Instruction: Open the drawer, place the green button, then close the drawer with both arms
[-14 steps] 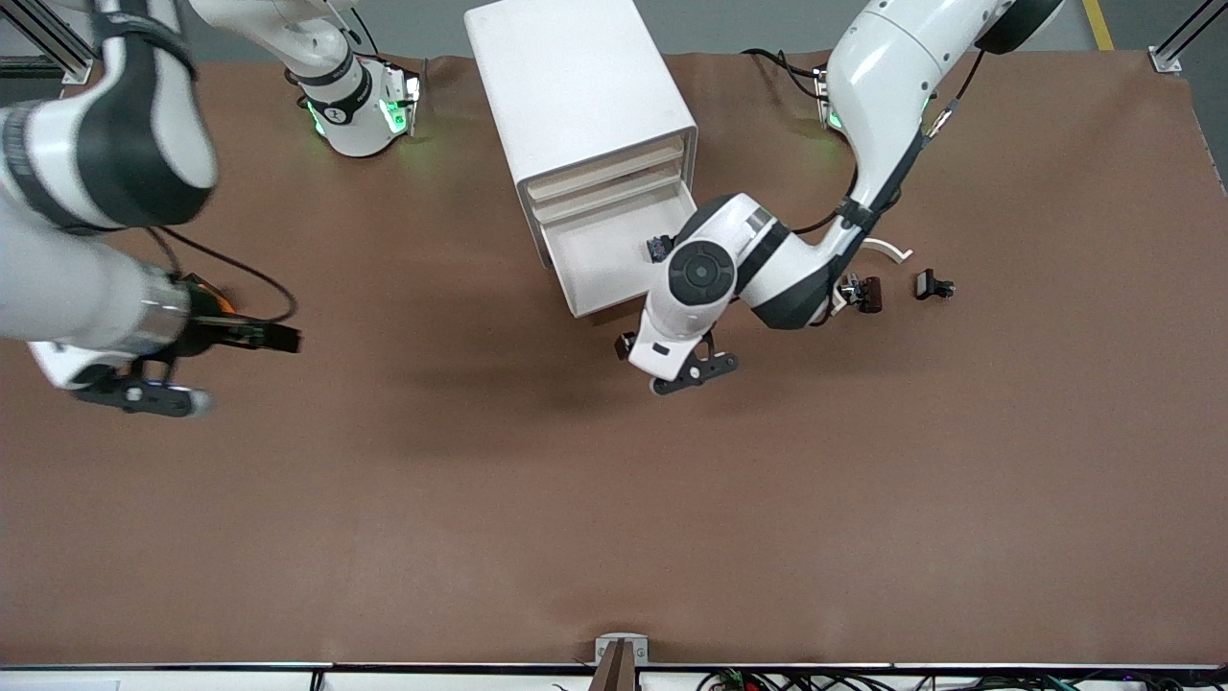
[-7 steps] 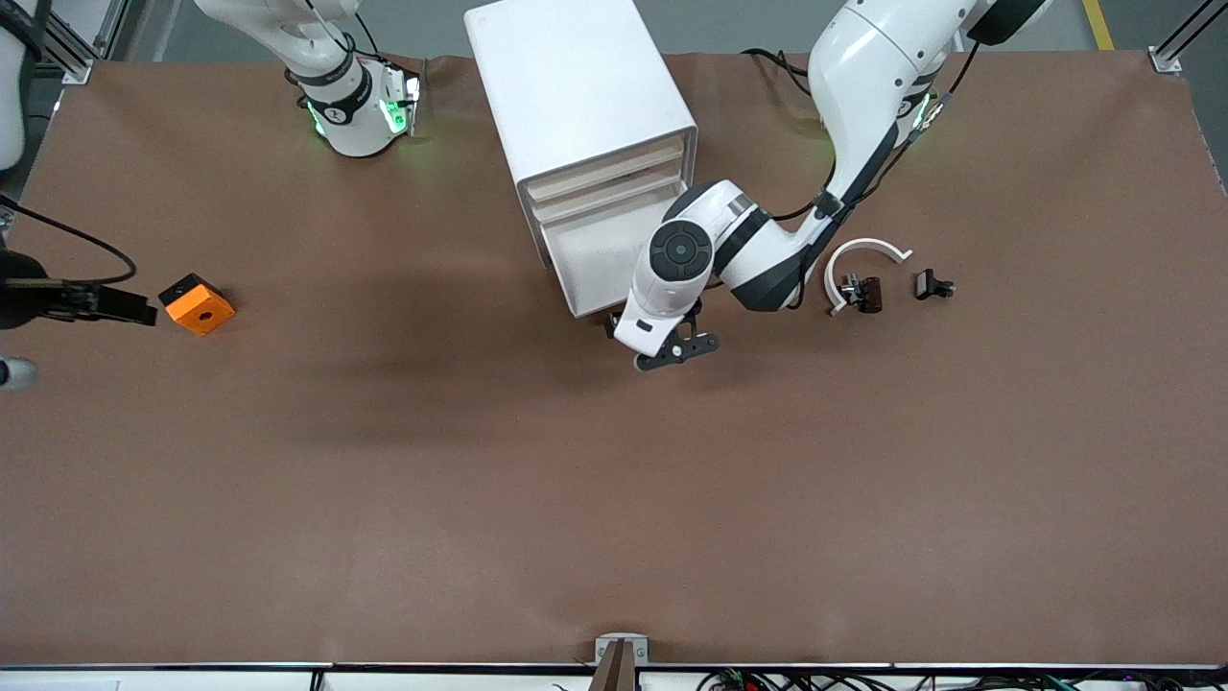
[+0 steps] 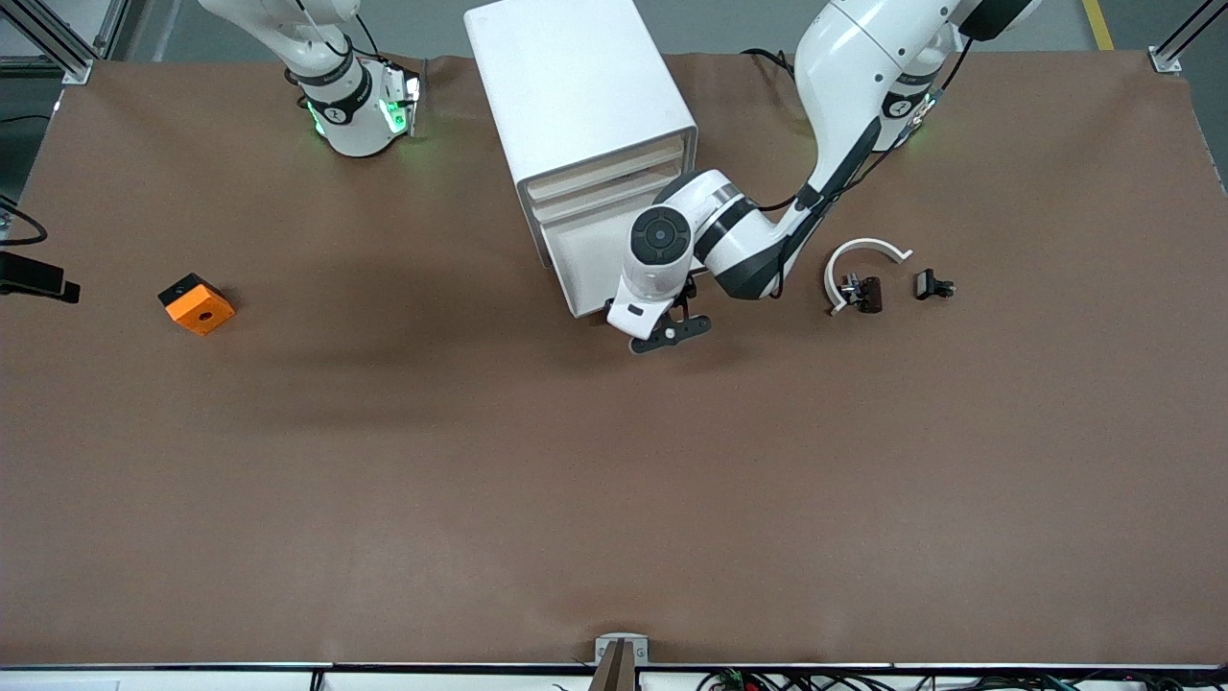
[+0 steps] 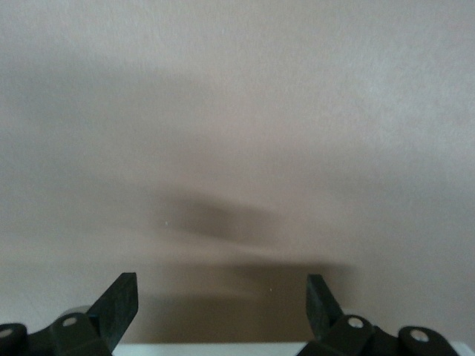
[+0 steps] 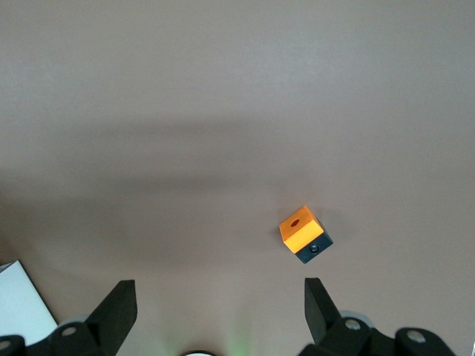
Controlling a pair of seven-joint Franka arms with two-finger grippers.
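The white cabinet (image 3: 576, 86) stands between the two arm bases. Its lowest drawer (image 3: 580, 264) is pulled out and shows its white floor. My left gripper (image 3: 652, 326) hangs open at the drawer's front end. In the left wrist view its fingers (image 4: 119, 300) stand wide apart over brown table, with a white edge (image 4: 215, 348) just beneath them. The left wrist hides the button. My right gripper (image 5: 219, 311) is open and empty over the right arm's end of the table.
An orange block with a hole (image 3: 197, 303) lies near the right arm's end of the table and also shows as the orange block (image 5: 304, 233) from the right wrist. Beside the left arm lie a white curved piece (image 3: 863, 251) and two black clip pieces (image 3: 863, 291) (image 3: 933, 284).
The right arm swung off toward its end of the table, uncovering the orange block. The left hand moved toward the drawer's front end and now covers the button seen in the drawer earlier.
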